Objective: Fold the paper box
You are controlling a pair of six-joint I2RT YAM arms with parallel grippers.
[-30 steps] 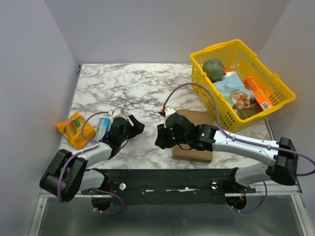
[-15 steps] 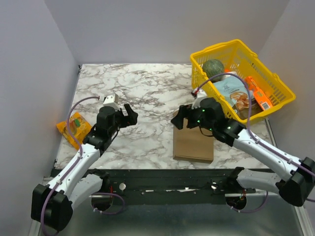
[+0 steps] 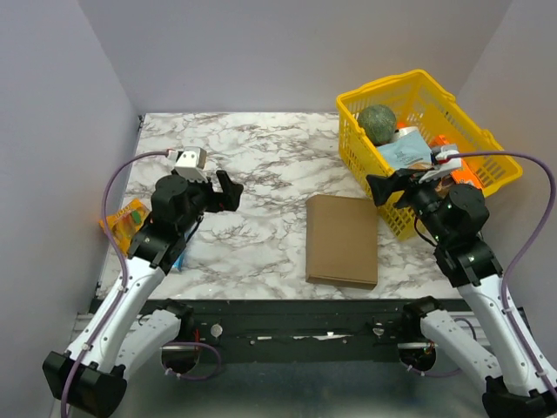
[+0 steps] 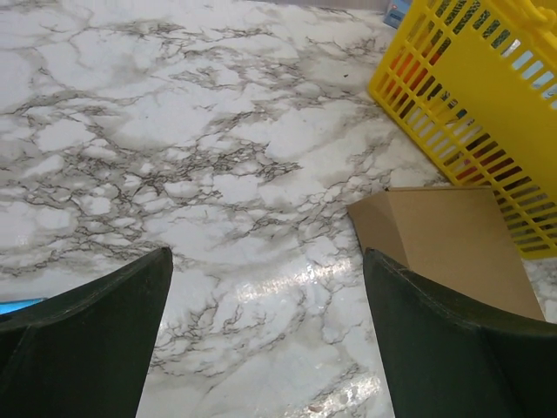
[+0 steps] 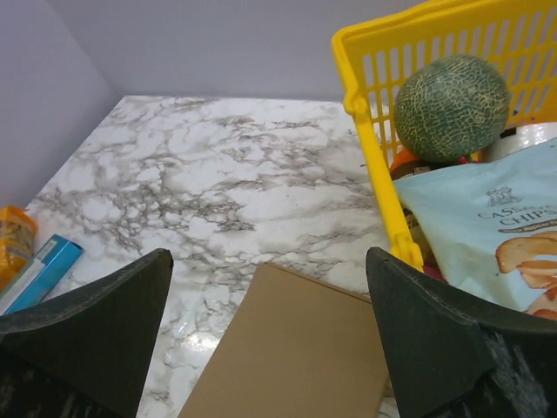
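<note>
The paper box lies flat on the marble table as a closed plain brown rectangle, right of centre, with nothing touching it. My left gripper hangs open above the table to the box's left. In the left wrist view its gripper has only marble between the fingers, and the box lies to the right. My right gripper is open over the box's far right corner, next to the basket. The right wrist view shows its gripper looking down on the box.
A yellow plastic basket stands at the back right, close beside the box, holding a green melon, a chips bag and other packets. An orange packet and a blue-green carton lie at the left edge.
Both arms have risen and drawn apart from the middle. The right gripper left the box's left edge and swung right toward the basket. Both grippers opened wide.
</note>
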